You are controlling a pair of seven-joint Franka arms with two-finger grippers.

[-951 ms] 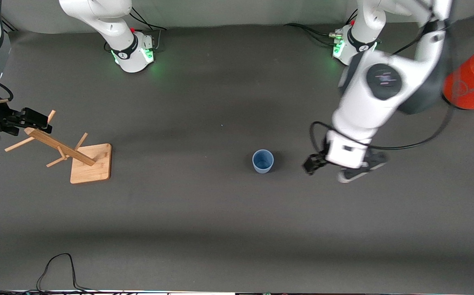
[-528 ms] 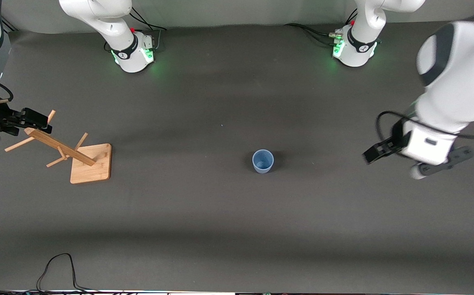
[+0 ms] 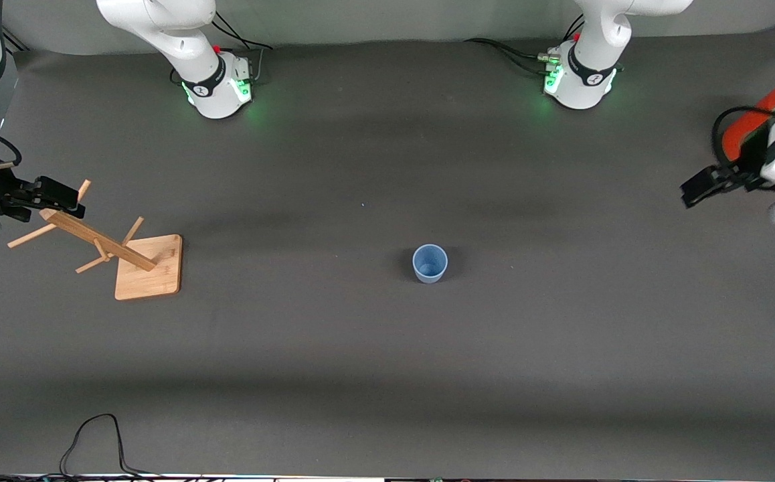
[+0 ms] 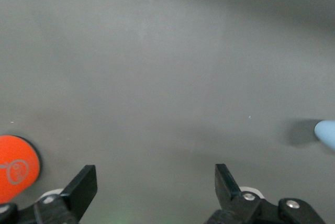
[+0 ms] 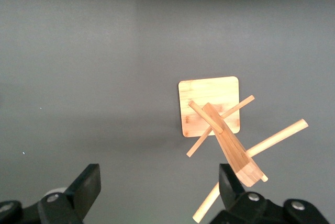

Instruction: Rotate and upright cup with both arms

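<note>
Cup (image 3: 429, 262) upright, wooden rack (image 3: 120, 251) well apart

My left arm reaches out from its base to the left arm's end of the tabletop, its white wrist block just inside the front view's edge. My left pincer (image 3: 699, 187) hangs in the air there, fingers (image 4: 84, 185) spread wide with nothing between them.

My right arm waits at the right arm's end of the tabletop. My right pincer (image 3: 59, 194) is held up in the air, pointing straight down, its fingers (image 5: 89, 182) spread wide apart and gripping nothing.
</note>
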